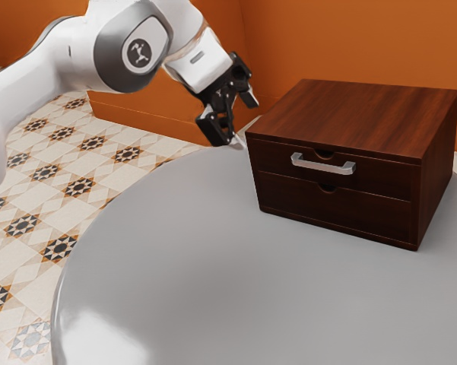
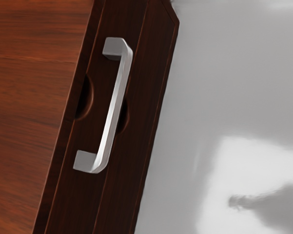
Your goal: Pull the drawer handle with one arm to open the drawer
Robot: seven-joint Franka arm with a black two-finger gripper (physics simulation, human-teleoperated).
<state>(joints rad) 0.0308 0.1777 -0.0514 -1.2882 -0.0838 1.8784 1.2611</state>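
- Plainly, the pincer hangs over the edge of the surface and grasps nothing. It is released, not clenched, as the exterior view shows.
- It probably sits there to line up on the handle, since the wrist view has that handle squarely ahead of it.
- The handle is a pale bar standing proud of the upper drawer, which gives a grip room behind it. The drawer looks shut, flush with the cabinet.
- The handle lies well apart from the pincer, beyond it and lower, past the cabinet's near corner.
- The next step, as I judge it, is to close that gap and straddle the bar before pulling.
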